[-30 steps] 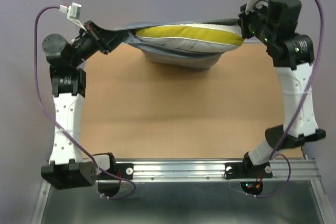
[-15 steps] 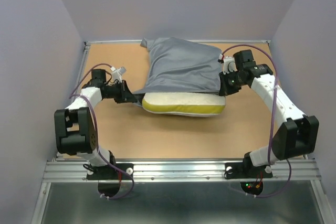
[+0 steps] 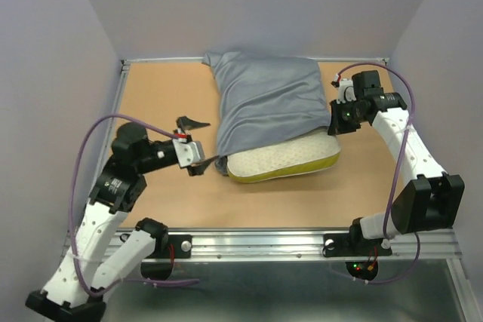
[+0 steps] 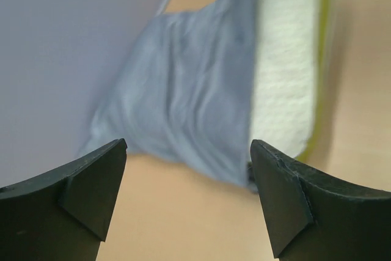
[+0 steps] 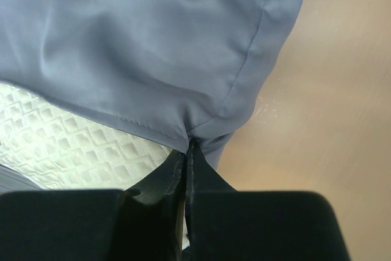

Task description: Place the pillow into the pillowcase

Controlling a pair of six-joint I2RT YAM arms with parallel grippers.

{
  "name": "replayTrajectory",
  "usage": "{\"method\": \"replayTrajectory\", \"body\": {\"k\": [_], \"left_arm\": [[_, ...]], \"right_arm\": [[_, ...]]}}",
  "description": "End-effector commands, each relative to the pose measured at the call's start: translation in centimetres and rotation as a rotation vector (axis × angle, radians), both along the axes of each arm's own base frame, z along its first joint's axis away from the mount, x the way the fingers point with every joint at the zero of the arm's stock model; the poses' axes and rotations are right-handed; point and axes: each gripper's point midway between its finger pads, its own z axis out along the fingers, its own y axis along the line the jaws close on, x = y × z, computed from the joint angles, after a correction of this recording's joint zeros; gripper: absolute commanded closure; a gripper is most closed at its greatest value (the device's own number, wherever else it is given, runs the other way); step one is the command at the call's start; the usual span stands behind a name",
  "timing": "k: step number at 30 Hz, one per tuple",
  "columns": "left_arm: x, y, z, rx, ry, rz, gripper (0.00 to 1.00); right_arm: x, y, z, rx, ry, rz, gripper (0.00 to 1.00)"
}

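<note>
Most of the pillow (image 3: 290,162) is hidden inside the pillowcase (image 3: 268,103); only its quilted white near end and yellow edge band show. At left, the left gripper (image 3: 199,144) stands with fingers spread wide and empty, just beside the pillowcase's near-left corner. Its wrist view is blurred, but shows nothing between the fingers. The wrinkled slate-grey pillowcase lies in the middle of the table (image 3: 158,88), closed end toward the far wall. At right, the right gripper (image 5: 186,151) pinches the hem at the pillowcase's open right corner, the pillow just beside its fingers.
</note>
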Motion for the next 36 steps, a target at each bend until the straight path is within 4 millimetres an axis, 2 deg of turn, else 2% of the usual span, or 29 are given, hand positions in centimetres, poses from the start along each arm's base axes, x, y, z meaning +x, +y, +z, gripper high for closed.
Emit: {"method": "replayTrajectory", "body": {"k": [1,2,3,4,5,6,7,9,13,16,20,21,22,23,25,26,28,29,30,34,35,36], "left_arm": [[-0.2,-5.4,-4.5,-0.019,0.067,-0.044,0.11],[-3.2,-9.2,-4.9,-0.015,0.055,-0.173,0.12],[-3.7,-10.7,-5.3,-0.008,0.034,-0.189,0.11],[-2.5,-12.3,-5.9,-0.007,-0.008,-0.131,0.08],[-4.5,-14.7,-6.0,-0.005,-0.015,-0.2,0.07],[-4.8,-15.9,-6.3,0.002,-0.019,-0.228,0.04],[-4.7,-18.0,-6.6,0.009,-0.007,-0.25,0.04],[-4.9,-20.9,-7.0,0.02,0.01,-0.284,0.01],[-3.9,-24.1,-8.0,0.016,-0.033,-0.264,0.01],[-2.3,-25.6,-9.3,0.031,-0.044,-0.196,0.01],[-0.6,-26.1,-10.8,0.06,-0.074,-0.113,0.02],[-0.3,-26.2,-11.3,0.072,-0.072,-0.106,0.05],[-0.2,-26.6,-12.6,0.104,-0.067,-0.11,0.09],[-0.1,-26.7,-13.3,0.127,-0.068,-0.115,0.22],[-0.5,-26.7,-15.0,0.175,-0.067,-0.146,0.34],[-0.7,-26.7,-15.7,0.194,-0.062,-0.161,0.53],[-1.8,-26.4,-17.3,0.243,-0.023,-0.215,0.79],[-2.2,-26.2,-17.6,0.25,-0.004,-0.23,1.0],[-2.5,-26.1,-17.8,0.254,0.011,-0.242,1.0],[-4.2,-25.2,-18.0,0.237,0.048,-0.297,1.0],[-4.4,-25.2,-17.7,0.223,0.061,-0.296,1.0],[-4.4,-25.3,-17.6,0.223,0.07,-0.294,1.0]], "right_arm": [[-0.7,2.0,2.1,0.108,-0.029,0.025,0.99],[-0.8,2.2,2.1,0.117,-0.027,0.03,0.99],[-0.9,2.2,2.1,0.124,-0.026,0.034,1.0],[-1.1,2.3,2.1,0.126,-0.023,0.039,1.0],[-1.1,2.2,2.1,0.121,-0.024,0.041,1.0],[-1.2,2.2,2.1,0.118,-0.025,0.043,0.99],[-1.3,2.2,2.3,0.121,-0.032,0.049,0.99],[-1.6,2.4,2.6,0.13,-0.036,0.062,0.99],[-2.3,2.5,2.3,0.138,-0.027,0.068,1.0],[-2.8,2.6,2.0,0.146,-0.018,0.071,0.99],[-4.0,2.9,1.1,0.164,0.008,0.087,1.0],[-4.1,3.0,1.0,0.17,0.014,0.088,1.0],[-4.2,3.1,0.9,0.173,0.016,0.092,0.99],[-4.3,3.1,0.8,0.172,0.018,0.094,0.99],[-4.4,3.0,0.6,0.166,0.017,0.099,0.99],[-4.3,2.9,0.6,0.163,0.012,0.102,0.99],[-4.6,2.7,-0.2,0.15,0.022,0.102,1.0],[-4.4,2.6,-0.4,0.139,0.012,0.106,0.99],[-4.3,2.4,-0.7,0.127,0.011,0.107,0.99],[-3.5,1.0,-2.4,0.044,0.0,0.092,0.67],[-3.0,0.8,-2.8,0.036,-0.018,0.079,0.54],[-2.7,0.6,-2.9,0.023,-0.032,0.073,0.49]]}}
